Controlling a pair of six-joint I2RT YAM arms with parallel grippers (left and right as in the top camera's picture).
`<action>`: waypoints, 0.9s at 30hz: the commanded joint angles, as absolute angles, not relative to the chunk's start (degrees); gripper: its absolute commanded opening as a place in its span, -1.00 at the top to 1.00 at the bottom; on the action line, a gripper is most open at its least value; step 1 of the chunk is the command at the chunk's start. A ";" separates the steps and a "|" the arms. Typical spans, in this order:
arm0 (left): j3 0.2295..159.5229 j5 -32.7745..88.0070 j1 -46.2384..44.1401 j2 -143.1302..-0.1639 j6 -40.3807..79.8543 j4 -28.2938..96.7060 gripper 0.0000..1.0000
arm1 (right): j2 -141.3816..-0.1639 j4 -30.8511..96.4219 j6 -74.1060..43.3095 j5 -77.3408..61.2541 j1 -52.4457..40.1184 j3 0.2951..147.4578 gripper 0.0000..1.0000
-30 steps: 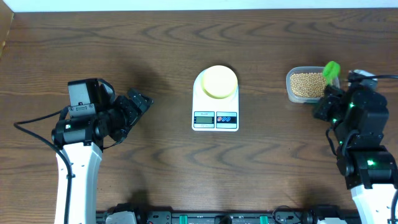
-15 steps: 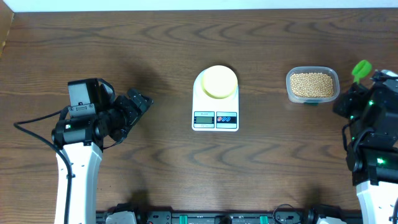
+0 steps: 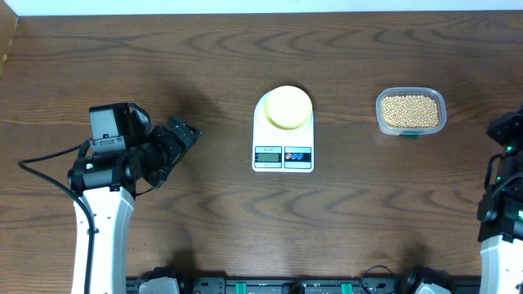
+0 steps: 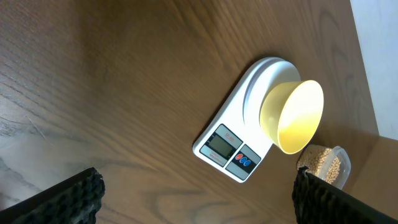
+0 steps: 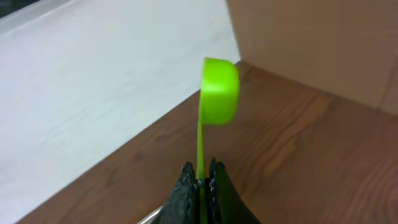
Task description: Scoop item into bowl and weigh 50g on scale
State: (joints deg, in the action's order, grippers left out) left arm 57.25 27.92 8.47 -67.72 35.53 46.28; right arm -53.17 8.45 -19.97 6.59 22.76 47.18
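Overhead straight down; scale (image 3: 283, 155) also in left-wrist view

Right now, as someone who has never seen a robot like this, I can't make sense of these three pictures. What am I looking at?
The machine is a left arm and a right arm at a wooden table. One picture looks down from above. The other two come from a camera on each wrist. In the middle stands a white kitchen scale with an empty yellow bowl on it. To its right, a clear tub holds small tan beans. The left gripper is open and holds nothing. The right gripper is shut on the handle of a green scoop. Whether the scoop carries beans cannot be seen.
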 commanded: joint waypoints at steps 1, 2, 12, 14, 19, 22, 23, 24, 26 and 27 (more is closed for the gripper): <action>58.26 27.16 8.71 -67.72 34.50 46.46 -0.96 | -54.00 8.14 -21.19 2.37 24.16 48.05 0.98; 58.26 27.16 8.71 -67.72 34.52 46.44 -0.96 | -54.11 8.10 -21.19 1.26 24.18 48.05 0.98; 58.26 27.16 8.71 -67.72 34.52 46.46 -0.96 | -54.28 8.19 -21.21 -5.15 23.92 48.05 0.98; 58.26 27.16 8.71 -67.72 34.50 46.46 -0.95 | -54.28 8.14 -21.21 -5.17 23.90 48.05 0.98; 58.26 27.16 8.71 -67.72 34.52 46.44 -0.96 | -54.35 7.14 -21.17 -5.15 23.90 48.05 0.98; 58.26 27.42 8.71 -67.72 35.00 46.11 -0.96 | -54.35 6.72 -21.15 -5.15 23.92 48.05 0.98; 58.26 27.42 8.71 -67.72 35.14 45.98 -0.96 | -54.35 6.66 -21.17 -5.17 23.92 48.05 0.98; 58.26 27.42 8.71 -67.72 36.38 45.67 -0.96 | -54.35 6.57 -21.17 -5.52 23.90 48.05 0.98; 58.26 27.40 8.71 -67.72 38.68 45.36 -0.95 | -54.33 6.52 -20.75 -7.31 23.92 48.05 0.98; 58.26 27.40 8.71 -67.72 38.63 45.39 -0.96 | -54.35 6.70 -20.03 -8.21 23.92 48.05 0.98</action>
State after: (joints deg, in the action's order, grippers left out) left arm 57.25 27.92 8.47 -67.72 36.64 45.58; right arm -54.35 6.66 -20.56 -5.45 23.81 47.18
